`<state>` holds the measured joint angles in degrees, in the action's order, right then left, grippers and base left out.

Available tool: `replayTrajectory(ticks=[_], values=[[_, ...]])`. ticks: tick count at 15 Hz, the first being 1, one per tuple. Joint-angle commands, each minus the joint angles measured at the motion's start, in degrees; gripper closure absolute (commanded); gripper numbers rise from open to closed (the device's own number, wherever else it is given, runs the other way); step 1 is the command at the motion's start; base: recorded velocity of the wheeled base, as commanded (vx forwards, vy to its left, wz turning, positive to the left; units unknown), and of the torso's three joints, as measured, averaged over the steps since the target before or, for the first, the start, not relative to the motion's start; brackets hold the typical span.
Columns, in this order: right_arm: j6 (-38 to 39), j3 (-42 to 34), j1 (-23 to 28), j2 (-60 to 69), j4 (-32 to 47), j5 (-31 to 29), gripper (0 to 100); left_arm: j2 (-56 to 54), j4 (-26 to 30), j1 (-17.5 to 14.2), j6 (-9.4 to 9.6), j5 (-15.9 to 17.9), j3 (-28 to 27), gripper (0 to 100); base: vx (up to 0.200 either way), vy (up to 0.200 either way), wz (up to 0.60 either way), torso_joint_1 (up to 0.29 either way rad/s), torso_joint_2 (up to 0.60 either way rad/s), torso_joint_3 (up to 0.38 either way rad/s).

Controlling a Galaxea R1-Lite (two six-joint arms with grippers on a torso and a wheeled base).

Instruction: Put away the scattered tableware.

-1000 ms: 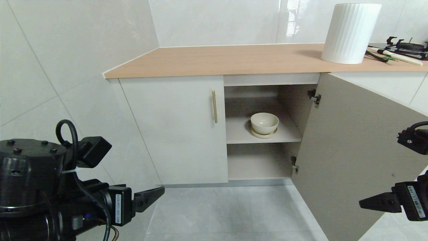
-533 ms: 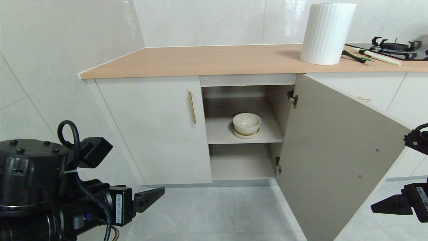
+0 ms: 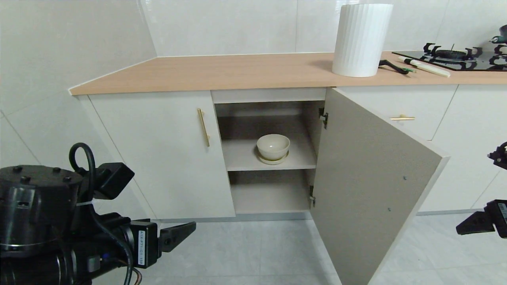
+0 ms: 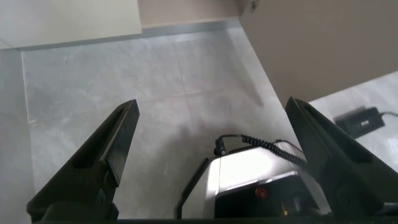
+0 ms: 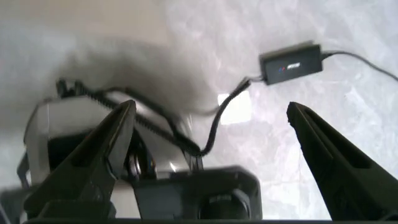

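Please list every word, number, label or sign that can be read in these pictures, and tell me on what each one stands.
Nothing can be read with certainty.
White label on the left tool: print too small to read.
White label on the right tool: cut by the picture's edge, too small to read.
Black power adapter on the floor: small mark, blurred.
Bowl, cupboard, white ribbed container: no print shows.

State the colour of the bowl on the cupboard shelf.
The bowl is cream; the head view shows it best.
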<state>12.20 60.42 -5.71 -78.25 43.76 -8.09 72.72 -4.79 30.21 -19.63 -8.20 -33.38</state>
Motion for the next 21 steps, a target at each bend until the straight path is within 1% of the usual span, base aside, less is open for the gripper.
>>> replayTrajectory(ticks=[1, 2, 3, 6, 9, 11, 13, 15, 17, 18, 20, 21], values=[[0.1, -0.04, 3.33, -4.28, -3.95, 0.01, 0, 0.14, -0.04, 0.03, -0.06, 0.03, -0.02, 0, 0.0, 0.0, 0.0, 0.0, 0.0, 0.0], [0.19, -0.3, 3.86, -5.16, -5.97, 0.1, 0, 0.14, -0.04, 0.03, -0.06, 0.03, -0.02, 0, 0.0, 0.0, 0.0, 0.0, 0.0, 0.0], [1.95, -0.83, 4.3, -7.0, -11.07, 0.36, 0, 0.14, -0.04, 0.03, -0.06, 0.03, -0.02, 0, 0.0, 0.0, 0.0, 0.0, 0.0, 0.0], [8.1, -1.79, 4.3, -12.01, -20.12, 0.27, 0, 0.14, -0.04, 0.03, -0.06, 0.03, -0.02, 0, 0.0, 0.0, 0.0, 0.0, 0.0, 0.0], [12.06, -1.79, 3.51, -14.56, -23.37, 0.45, 0, 0.14, -0.04, 0.03, -0.06, 1.0, -0.02, 0, 0.0, 0.0, 0.0, 0.0, 0.0, 0.0], [13.55, -3.2, 1.13, -16.58, -27.24, 0.62, 0, -0.03, -0.04, 0.03, -0.06, 1.17, -0.02, 0, 0.0, 0.0, 0.0, 0.0, 0.0, 0.0], [13.64, -4.61, -1.85, -17.73, -30.93, 0.89, 0, -0.03, -0.04, 0.03, -0.06, 1.17, -0.11, 0, 0.0, 0.0, 0.0, 0.0, 0.0, 0.0], [13.64, -4.08, -6.07, -18.69, -31.64, 1.06, 0, -0.03, -0.04, 0.03, -0.06, 1.17, -0.11, 0, 0.0, 0.0, 0.0, 0.0, 0.0, 0.0], [13.64, -3.9, -11.7, -20.19, -34.01, 1.06, 0, -0.03, -0.04, -0.06, -0.06, 1.17, -0.2, 0, 0.0, 0.0, 0.0, 0.0, 0.0, 0.0], [13.64, -3.55, -16.53, -21.94, -38.75, 2.47, 0, 0.06, -0.04, -0.06, -0.15, 1.17, -0.2, 0, 0.0, 0.0, 0.0, 0.0, 0.0, 0.0], [13.64, -3.82, -20.22, -24.05, -42.62, 5.11, 0, 0.14, -0.04, -0.06, -0.15, 1.09, -0.2, 0, 0.0, 0.0, 0.0, 0.0, 0.0, 0.0], [13.64, -3.9, -20.66, -25.02, -43.68, 6.42, 0, 0.14, -0.13, -0.06, -0.15, 1.09, -0.2, 0, 0.0, 0.0, 0.0, 0.0, 0.0, 0.0]])
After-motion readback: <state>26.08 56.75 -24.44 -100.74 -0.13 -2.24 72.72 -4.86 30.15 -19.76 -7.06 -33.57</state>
